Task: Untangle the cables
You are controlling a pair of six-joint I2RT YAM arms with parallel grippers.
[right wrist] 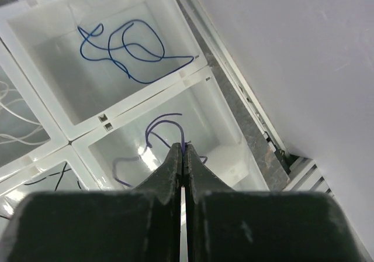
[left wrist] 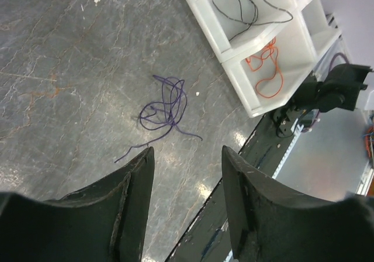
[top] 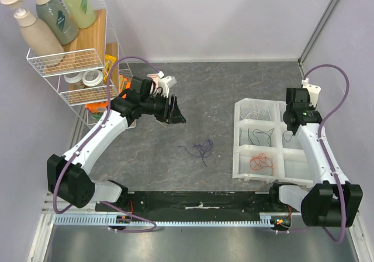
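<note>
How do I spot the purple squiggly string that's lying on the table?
Look at the grey table and find the white tray with boxes on its right side. Just left of that tray, out on the bare tabletop, lies the purple tangle. Every other thin cable is in a tray box; this one alone lies loose on the table.

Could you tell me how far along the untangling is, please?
Done: white cable, black cable, orange cable and dark blue cable lie in separate compartments of the white plastic tray. In hand: the right tool pinches a purple cable in another compartment. Left: the purple tangle on the grey table, left tool open nearby.
</note>
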